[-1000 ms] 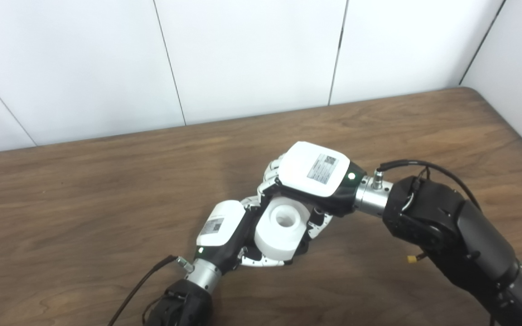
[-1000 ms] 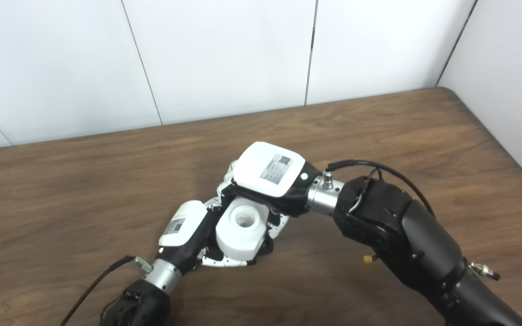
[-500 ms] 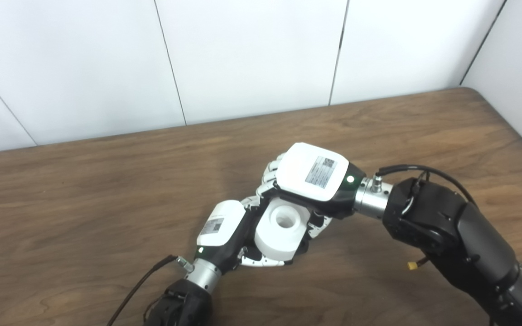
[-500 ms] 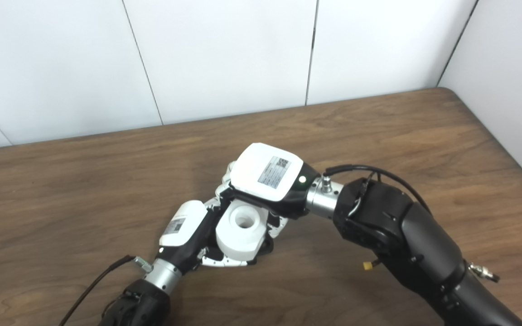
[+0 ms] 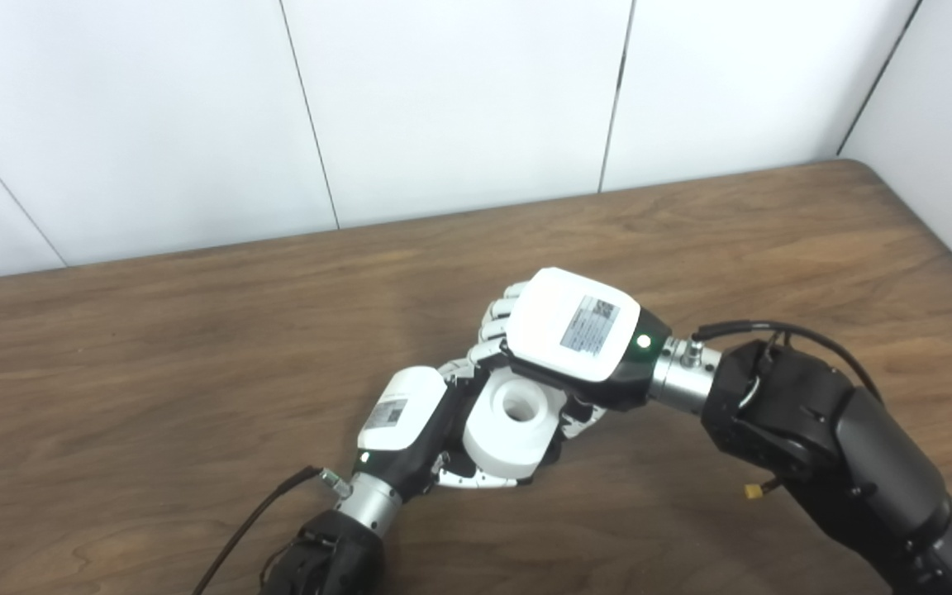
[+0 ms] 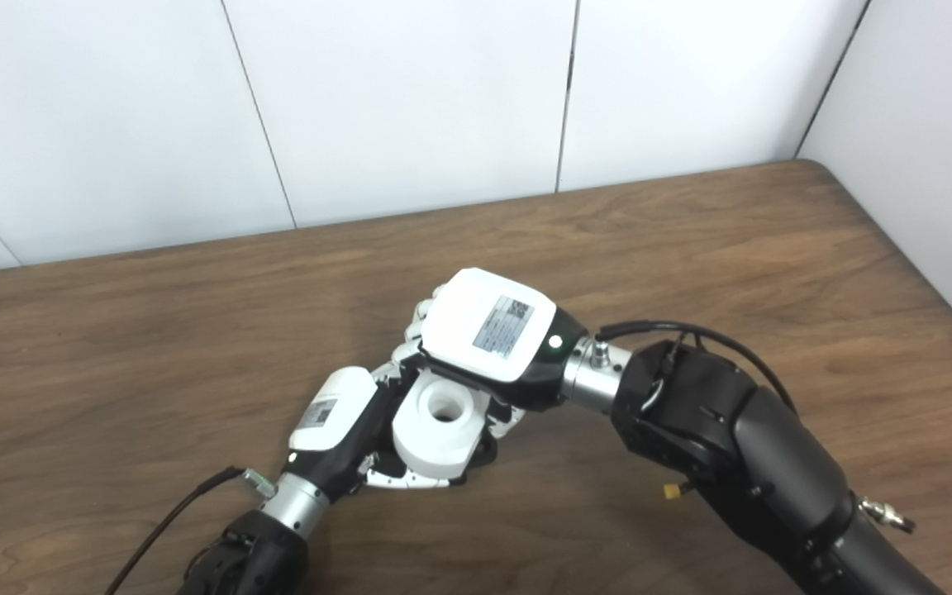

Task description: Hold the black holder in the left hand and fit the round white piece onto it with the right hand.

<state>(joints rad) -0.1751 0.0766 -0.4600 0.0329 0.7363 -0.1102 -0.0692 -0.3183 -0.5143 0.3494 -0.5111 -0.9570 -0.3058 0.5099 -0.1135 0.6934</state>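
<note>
The brown wooden tabletop [image 5: 154, 397] is the biggest thing here, with white wall panels [image 5: 443, 107] behind it. Nothing else lies on it that I can see.

The round white piece [image 5: 511, 423] sits near the middle of the tabletop, a bit toward the near edge. It is the thing to look from. It is a thick white ring with a round hole [image 5: 517, 406] in its top.

The right hand [image 5: 573, 337] comes in from the right of the white piece and sits over its far side. Its fingers [image 5: 496, 332] curl down around the far edge of the piece. They look closed on it, holding it from above.

The left hand [image 5: 410, 421] is just to the left of the white piece, touching it. Its fingers [image 5: 480, 479] wrap under and around the near side of the piece. They are closed around what is down there.

The black holder [image 5: 553, 453] is almost all hidden. Only a dark bit shows under the white piece on its right side, so I cannot tell its shape.

I think the task is nearly done. The white piece looks like it is already on the holder, sitting low between both hands. I cannot tell if it is pushed all the way down. What may be left is a last push and then letting go
</note>
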